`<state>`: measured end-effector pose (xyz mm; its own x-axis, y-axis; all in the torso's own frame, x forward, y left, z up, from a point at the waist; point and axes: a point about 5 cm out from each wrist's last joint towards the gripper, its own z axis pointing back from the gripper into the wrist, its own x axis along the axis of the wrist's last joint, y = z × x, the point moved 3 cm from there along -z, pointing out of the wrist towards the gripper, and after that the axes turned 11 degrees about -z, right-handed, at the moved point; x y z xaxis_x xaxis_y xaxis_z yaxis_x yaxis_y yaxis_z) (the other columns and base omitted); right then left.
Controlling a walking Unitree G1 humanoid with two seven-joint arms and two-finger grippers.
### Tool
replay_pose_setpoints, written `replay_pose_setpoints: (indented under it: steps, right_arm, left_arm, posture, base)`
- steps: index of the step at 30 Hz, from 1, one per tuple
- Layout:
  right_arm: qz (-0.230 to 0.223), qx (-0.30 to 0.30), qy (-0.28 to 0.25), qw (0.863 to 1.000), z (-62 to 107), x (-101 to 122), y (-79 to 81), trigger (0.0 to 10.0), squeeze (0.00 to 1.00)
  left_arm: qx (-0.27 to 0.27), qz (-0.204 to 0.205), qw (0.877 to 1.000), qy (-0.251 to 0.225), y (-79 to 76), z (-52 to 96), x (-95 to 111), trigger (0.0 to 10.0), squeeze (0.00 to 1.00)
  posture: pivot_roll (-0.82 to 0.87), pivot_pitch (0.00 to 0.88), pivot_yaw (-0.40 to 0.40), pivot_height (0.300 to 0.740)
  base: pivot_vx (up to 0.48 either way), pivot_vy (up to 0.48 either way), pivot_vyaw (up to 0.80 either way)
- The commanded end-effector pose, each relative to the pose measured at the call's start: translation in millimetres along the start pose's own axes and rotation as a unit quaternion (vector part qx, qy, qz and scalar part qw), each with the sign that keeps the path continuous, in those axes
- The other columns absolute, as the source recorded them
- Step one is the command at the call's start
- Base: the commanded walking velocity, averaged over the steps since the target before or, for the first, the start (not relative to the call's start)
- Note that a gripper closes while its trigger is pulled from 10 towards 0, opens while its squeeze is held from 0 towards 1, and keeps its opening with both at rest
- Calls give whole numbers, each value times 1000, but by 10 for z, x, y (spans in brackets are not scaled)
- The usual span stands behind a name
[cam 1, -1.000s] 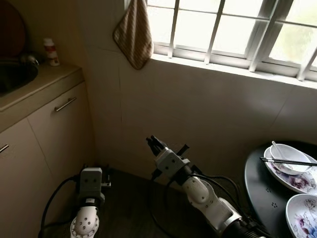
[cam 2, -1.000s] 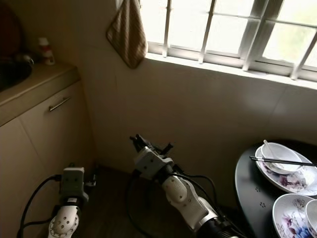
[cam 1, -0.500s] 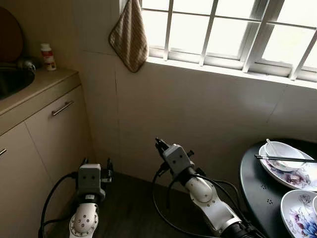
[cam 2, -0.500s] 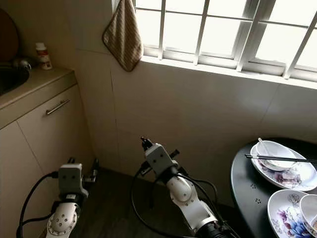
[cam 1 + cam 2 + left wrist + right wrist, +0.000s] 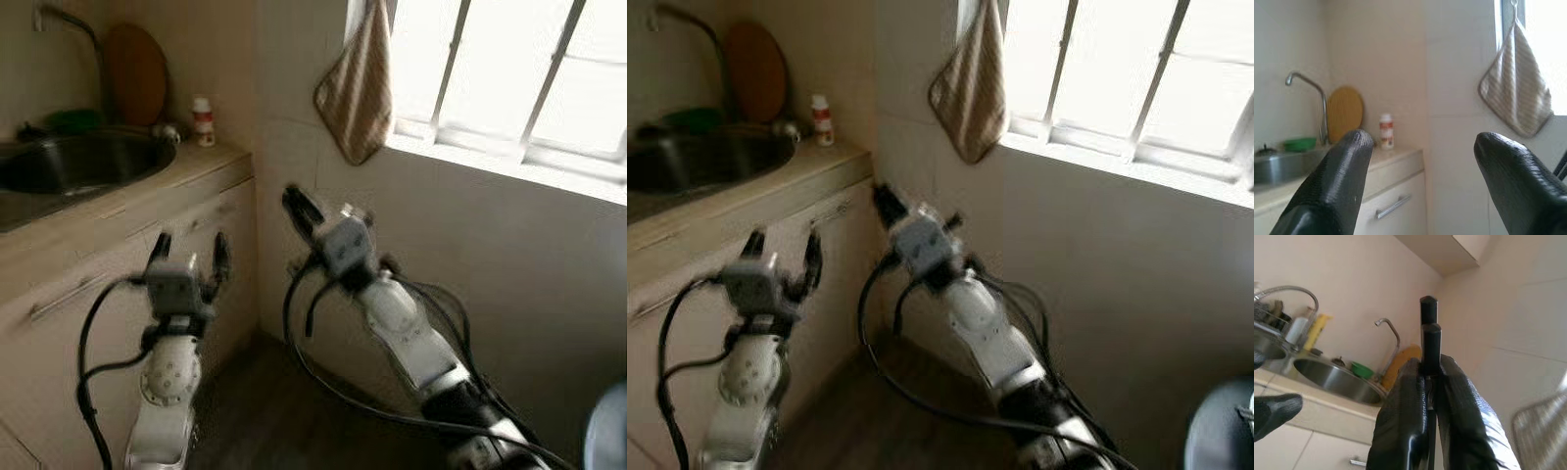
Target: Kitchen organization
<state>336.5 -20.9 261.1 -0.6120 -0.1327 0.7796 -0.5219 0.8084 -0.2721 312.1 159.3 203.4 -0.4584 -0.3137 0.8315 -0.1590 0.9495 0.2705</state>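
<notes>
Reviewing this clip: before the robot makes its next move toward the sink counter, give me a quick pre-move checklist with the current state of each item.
1. Left gripper free to grasp: ok, fingers spread apart, nothing between them.
2. Right gripper free to grasp: not ok, fingers pressed together on a thin dark stick-like item; what it is, cannot tell.
3. Sink in sight: ok, ahead on the robot's left, set in the counter.
4. Head views sharp: not ok, both are motion-blurred.
5. Small white bottle upright on the counter corner: ok.
6. Striped cloth hanging by the window, apart from both arms: ok.
</notes>
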Motion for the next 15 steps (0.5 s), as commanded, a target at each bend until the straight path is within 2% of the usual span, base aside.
replay_pose_setpoints:
  steps: [1, 6, 13, 15]
  right_arm:
    - [-21, 13, -32, 999, -87, 143, 76, 10000, 0]
    - [-63, 20, -42, 997, -133, 209, 110, 10000, 0]
    - [-79, 14, -51, 995, -191, 263, 64, 10000, 0]
    - [-81, 13, -53, 995, -203, 271, 49, 10000, 0]
  left_arm:
    - [4, -11, 1000, -3, 66, -36, 52, 10000, 0]
    - [3, -22, 1000, -18, 83, -86, 197, 10000, 0]
    - [3, -31, 999, -18, 98, -89, 222, 10000, 0]
    - [2, -35, 999, -22, 100, -114, 269, 10000, 0]
  posture:
    - [62, 0, -77, 740]
    - [72, 0, -80, 740]
    - [74, 0, -77, 740]
    - [74, 0, -77, 740]
  base:
    - [251, 0, 800]
    - [244, 0, 800]
    - [34, 0, 800]
    - [240, 0, 800]
